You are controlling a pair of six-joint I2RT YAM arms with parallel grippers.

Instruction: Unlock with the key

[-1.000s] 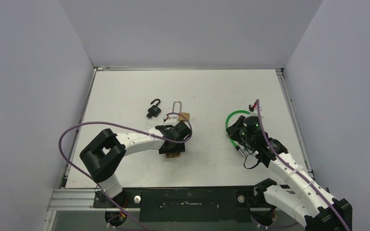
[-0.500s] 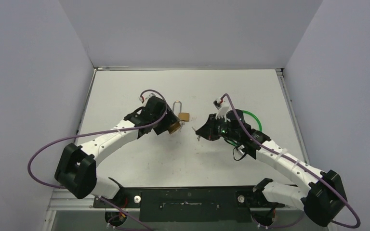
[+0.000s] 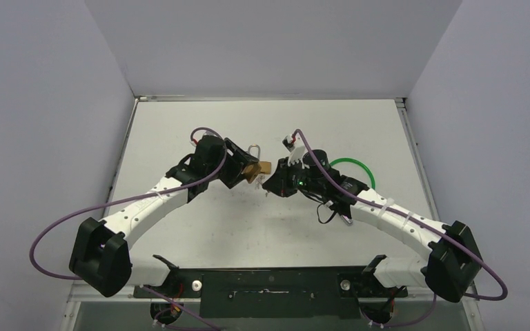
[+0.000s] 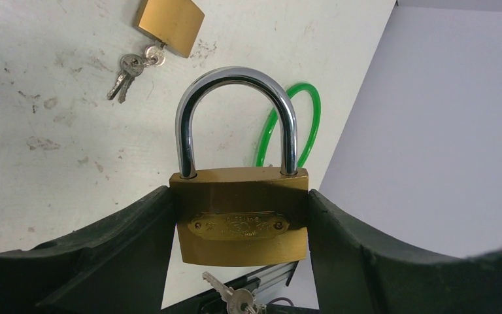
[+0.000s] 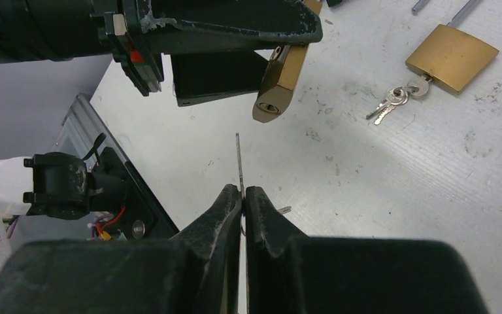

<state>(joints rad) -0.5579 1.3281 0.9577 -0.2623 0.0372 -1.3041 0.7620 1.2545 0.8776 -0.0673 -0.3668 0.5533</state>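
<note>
A scuffed white table (image 3: 179,127) sits boxed in by plain pale grey walls (image 3: 269,41) under even light.

Mid-table (image 3: 179,124), slightly behind centre: held padlock (image 4: 240,226) off the surface, clamped between the left gripper (image 3: 243,167) fingers, with the key (image 5: 238,160) pinched in the right gripper (image 5: 244,193) just to its right, tip near the padlock's keyhole end but apart from it. Second padlock (image 5: 453,57) lies flat on the surface just behind the held one, bunch of keys (image 5: 392,101) touching its base. Ring (image 3: 349,160) lies flat on the surface right of both padlocks, toward the right edge, partly under the right arm.
</note>
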